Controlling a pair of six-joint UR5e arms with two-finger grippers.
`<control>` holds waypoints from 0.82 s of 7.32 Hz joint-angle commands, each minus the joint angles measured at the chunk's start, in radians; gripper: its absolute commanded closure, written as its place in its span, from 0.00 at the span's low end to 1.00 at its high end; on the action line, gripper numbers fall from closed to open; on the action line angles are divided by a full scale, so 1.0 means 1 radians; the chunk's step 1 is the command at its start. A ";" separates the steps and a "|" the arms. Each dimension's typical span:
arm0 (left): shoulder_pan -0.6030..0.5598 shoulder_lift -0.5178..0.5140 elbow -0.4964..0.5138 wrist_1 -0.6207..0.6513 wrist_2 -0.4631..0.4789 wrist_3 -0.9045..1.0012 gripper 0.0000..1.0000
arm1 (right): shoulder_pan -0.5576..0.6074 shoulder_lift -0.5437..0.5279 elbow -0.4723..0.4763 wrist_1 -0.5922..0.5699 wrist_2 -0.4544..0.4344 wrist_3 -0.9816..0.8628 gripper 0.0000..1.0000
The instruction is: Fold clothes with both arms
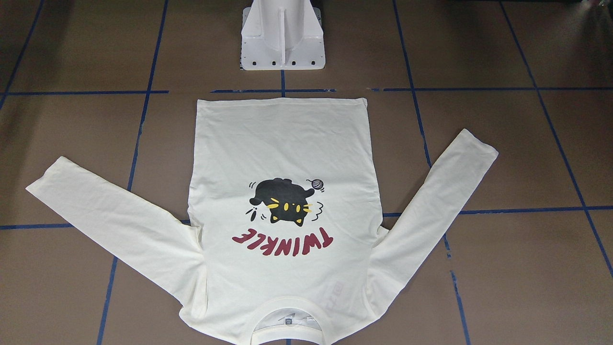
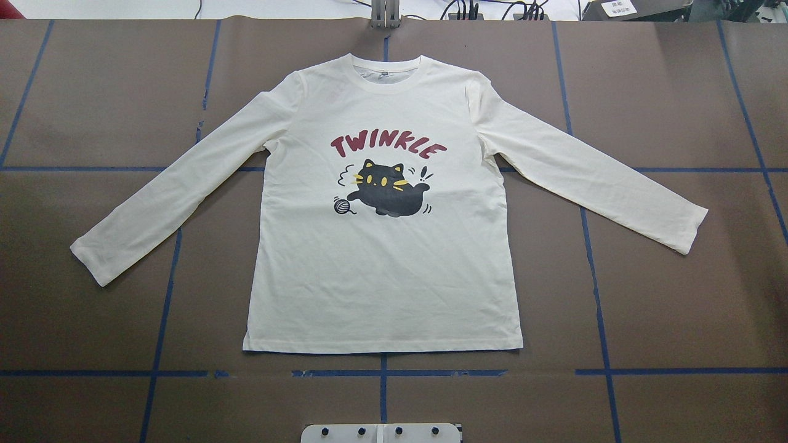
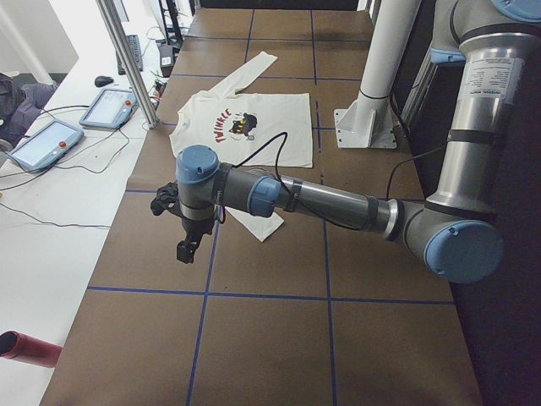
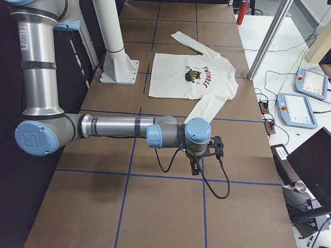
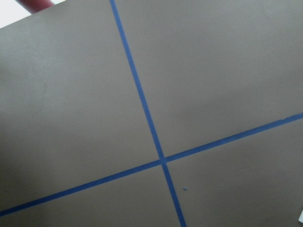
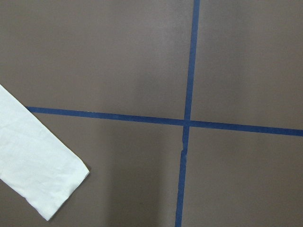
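Note:
The cream-white long-sleeved T-shirt (image 2: 381, 277) lies flat and print up in the middle of the table, both sleeves spread out, with the black cat and red "TWINKLE" showing. It also shows in the front view (image 1: 282, 139). My left gripper (image 3: 184, 249) hangs over bare table beyond the near sleeve end in the left side view; I cannot tell if it is open. My right gripper (image 4: 195, 168) hangs over bare table past the other sleeve end; I cannot tell its state either. The right wrist view shows a sleeve cuff (image 6: 42, 175). The left wrist view shows mostly table.
The brown table (image 2: 665, 307) carries a grid of blue tape lines (image 2: 381, 373). The white pedestal base (image 1: 282, 36) stands behind the shirt's hem. Tablets (image 3: 108, 107) and cables lie on the side bench beyond the table edge.

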 commanded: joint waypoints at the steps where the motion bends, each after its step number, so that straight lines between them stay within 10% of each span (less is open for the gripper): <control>1: 0.006 0.004 -0.007 -0.038 -0.008 0.000 0.00 | -0.147 -0.070 0.012 0.250 -0.057 0.309 0.00; 6: 0.018 0.001 -0.026 -0.040 -0.107 -0.127 0.00 | -0.446 -0.080 0.009 0.420 -0.212 0.559 0.00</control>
